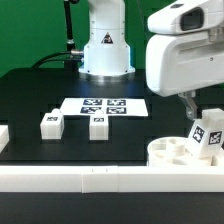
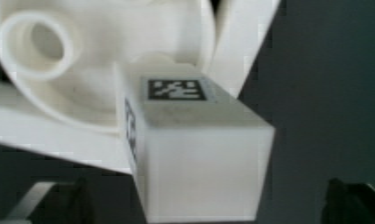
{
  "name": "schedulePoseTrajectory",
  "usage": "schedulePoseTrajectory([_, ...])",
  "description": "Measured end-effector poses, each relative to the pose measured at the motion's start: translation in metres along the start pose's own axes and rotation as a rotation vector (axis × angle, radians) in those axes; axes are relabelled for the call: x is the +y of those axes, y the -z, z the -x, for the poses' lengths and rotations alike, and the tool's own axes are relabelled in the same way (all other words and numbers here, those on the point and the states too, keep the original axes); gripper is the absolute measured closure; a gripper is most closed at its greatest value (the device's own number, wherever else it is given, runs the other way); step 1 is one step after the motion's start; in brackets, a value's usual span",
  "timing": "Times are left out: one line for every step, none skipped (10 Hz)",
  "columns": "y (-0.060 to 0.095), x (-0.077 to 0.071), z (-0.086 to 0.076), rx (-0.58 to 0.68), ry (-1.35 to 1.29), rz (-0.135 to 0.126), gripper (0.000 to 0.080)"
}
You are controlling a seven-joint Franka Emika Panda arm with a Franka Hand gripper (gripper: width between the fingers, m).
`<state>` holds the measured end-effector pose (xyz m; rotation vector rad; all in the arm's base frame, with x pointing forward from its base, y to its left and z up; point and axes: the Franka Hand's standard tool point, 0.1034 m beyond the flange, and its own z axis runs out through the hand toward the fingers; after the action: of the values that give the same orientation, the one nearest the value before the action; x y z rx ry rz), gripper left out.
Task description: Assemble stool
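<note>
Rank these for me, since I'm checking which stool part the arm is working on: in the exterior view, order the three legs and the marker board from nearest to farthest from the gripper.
1. Leg standing in the round seat, right below the gripper: tilted leg, exterior view's right.
2. Marker board, centre, farther back.
3. Middle leg, in front of the board.
4. Leftmost leg, exterior view's left.

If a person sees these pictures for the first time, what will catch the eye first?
First the eye falls on the tagged white leg standing tilted on the round seat, at the exterior view's right, under the open gripper. Next come two more legs lying apart on the black table. Behind them lies the marker board.
</note>
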<state>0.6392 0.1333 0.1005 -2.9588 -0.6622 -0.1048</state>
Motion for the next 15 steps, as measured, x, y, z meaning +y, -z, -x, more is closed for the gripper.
schedulePoseTrajectory([-0.001,-0.002,0.000,-0.004,0.107,0.007,0.0151])
schedulePoseTrajectory([-0.002,-0.004,0.000,-0.006,0.159,0.006,0.0151])
schedulePoseTrajectory([-0.003,-0.003,0.000,-0.012,0.288,0.014,0.0151])
schedulePoseTrajectory([-0.003,-0.001,0.001,-0.013,0.374,0.016,0.0151])
schedulePoseTrajectory([-0.003,-0.001,0.001,-0.015,0.421,0.017,0.0151])
schedulePoseTrajectory([-0.003,0.001,0.002,-0.020,0.525,0.022,0.0151])
schedulePoseTrajectory([-0.004,0.001,0.002,-0.023,0.605,0.028,0.0151])
schedulePoseTrajectory([-0.007,-0.001,0.005,-0.032,0.717,0.040,0.0151])
schedulePoseTrajectory([-0.010,-0.004,0.007,-0.044,0.830,0.043,0.0151])
schedulePoseTrajectory([-0.013,-0.004,0.008,-0.061,0.948,0.051,0.0151])
schedulePoseTrajectory([-0.015,-0.003,0.009,-0.074,1.062,0.055,0.0151])
schedulePoseTrajectory([-0.015,-0.002,0.010,-0.084,1.146,0.059,0.0151])
schedulePoseTrajectory([-0.015,0.000,0.010,-0.096,1.255,0.062,0.0151])
schedulePoseTrajectory([-0.016,0.003,0.011,-0.107,1.346,0.062,0.0151])
schedulePoseTrajectory([-0.016,0.006,0.013,-0.110,1.389,0.059,0.0151])
